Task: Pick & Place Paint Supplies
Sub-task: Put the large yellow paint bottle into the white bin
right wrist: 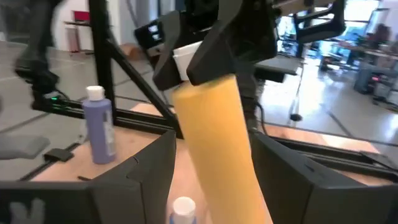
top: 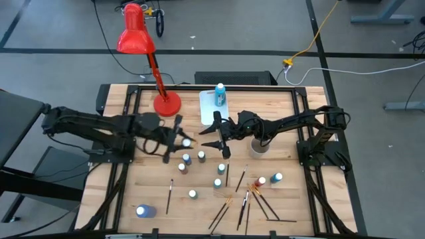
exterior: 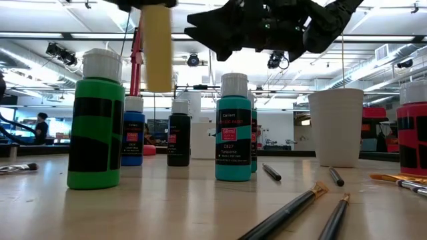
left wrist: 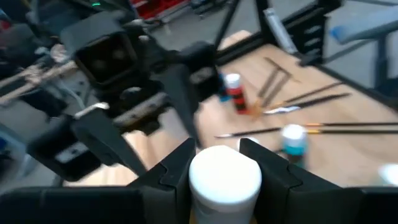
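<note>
A yellow paint bottle point(exterior: 159, 48) with a white cap hangs high over the middle of the table. My left gripper point(top: 180, 141), reaching in from the left, is shut on it. My right gripper point(top: 211, 136) comes level from the right and stands open, its fingertips just short of the bottle and touching nothing. In the right wrist view the yellow body point(right wrist: 217, 155) shows between those spread fingers. Several other paint bottles point(top: 201, 157) stand on their bases on the wood below, and paintbrushes point(top: 249, 199) lie flat toward the near edge. My left gripper pinches the yellow bottle's white cap point(left wrist: 224, 177) between its two fingers point(left wrist: 177, 165), one on each side. The fingers come nearly level from the table's left. The bottle hangs upright below them, cap up, lifted clear of the table.
A white tub point(top: 214, 106) holding a blue bottle point(top: 220, 94) sits at the far middle, beside the red lamp's base point(top: 166, 104). A white cup point(top: 259, 146) stands under the right arm. Green point(exterior: 97, 120), blue point(exterior: 132, 133), black point(exterior: 178, 133) and teal point(exterior: 233, 130) bottles stand near the front.
</note>
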You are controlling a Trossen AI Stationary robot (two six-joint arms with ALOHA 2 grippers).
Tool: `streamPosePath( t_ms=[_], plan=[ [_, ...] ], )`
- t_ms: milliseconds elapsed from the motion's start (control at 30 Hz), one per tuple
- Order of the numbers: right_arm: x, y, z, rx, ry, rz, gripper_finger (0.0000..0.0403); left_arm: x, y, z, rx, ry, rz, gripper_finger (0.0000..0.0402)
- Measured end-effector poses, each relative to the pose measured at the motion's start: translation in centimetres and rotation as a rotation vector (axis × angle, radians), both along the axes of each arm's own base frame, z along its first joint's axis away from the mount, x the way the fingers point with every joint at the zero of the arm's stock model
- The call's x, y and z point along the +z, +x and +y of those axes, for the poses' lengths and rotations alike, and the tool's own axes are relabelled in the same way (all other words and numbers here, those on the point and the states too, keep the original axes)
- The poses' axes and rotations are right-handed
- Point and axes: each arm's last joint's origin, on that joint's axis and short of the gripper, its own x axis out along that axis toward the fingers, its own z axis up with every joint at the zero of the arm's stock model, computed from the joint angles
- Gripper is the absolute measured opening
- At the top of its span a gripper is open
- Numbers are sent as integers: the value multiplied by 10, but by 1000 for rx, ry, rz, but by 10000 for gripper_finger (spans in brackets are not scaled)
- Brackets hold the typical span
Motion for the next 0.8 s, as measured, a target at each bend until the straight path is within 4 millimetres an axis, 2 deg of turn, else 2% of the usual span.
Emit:
streamPosePath(
  t_ms=[167, 267, 633, 800],
  plan=[
    [-7, 0, -2, -53, -89, 50, 210, -8, 24, 13, 19, 29, -67, 122],
    [-8, 0, -3, -102, -95, 66, 214, -12, 30, 20, 4, -11, -65, 122],
    [-2, 0, -3, -105, -128, 2, 304, -6, 34, 31, 31, -47, -147, 123],
    [3, 0, -3, -109, -128, -55, 323, -1, 37, 32, 44, -78, -210, 132]
  ],
)
